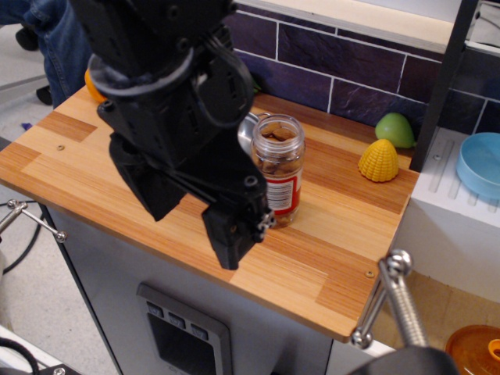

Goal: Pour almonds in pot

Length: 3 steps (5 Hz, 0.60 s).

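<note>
Almonds [276, 156] are sitting in the open jar [280, 176] mid-counter, toward the back edge; our claw [248, 226] is crowding its left side, and we cannot tell its opening or grip; pot [247, 131] is peeking out behind

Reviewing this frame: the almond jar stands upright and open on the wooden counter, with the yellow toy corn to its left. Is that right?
Not quite. The jar of almonds does stand upright and open on the wooden counter, but the yellow toy corn lies to its right in the picture, not its left. The observation.image view shows this.
</note>
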### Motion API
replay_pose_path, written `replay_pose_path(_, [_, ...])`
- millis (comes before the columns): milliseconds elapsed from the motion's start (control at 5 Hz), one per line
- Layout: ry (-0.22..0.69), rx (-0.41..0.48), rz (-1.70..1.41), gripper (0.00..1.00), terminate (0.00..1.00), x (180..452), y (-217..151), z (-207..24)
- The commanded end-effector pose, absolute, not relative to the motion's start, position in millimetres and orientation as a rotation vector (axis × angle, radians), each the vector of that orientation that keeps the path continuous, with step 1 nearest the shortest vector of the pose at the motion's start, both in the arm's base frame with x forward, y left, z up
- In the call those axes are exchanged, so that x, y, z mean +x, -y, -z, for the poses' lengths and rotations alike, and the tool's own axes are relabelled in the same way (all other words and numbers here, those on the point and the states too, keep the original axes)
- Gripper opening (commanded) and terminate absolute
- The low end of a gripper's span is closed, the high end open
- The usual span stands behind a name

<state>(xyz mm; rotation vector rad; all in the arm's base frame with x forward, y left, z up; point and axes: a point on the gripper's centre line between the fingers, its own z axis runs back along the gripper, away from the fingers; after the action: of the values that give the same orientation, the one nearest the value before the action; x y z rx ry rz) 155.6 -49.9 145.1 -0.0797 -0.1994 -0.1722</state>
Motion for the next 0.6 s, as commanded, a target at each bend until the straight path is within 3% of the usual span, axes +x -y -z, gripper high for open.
replay_pose_path(0, [0.199,-0.08,0.172,1.0,0.0,156,50,-145])
replay_pose_path(200, [0.147,-0.055,0.23,1.0,0.0,174,72,-149])
replay_pose_path(400, [0.152,-0.037,0.303,1.0,0.0,187,92,-150])
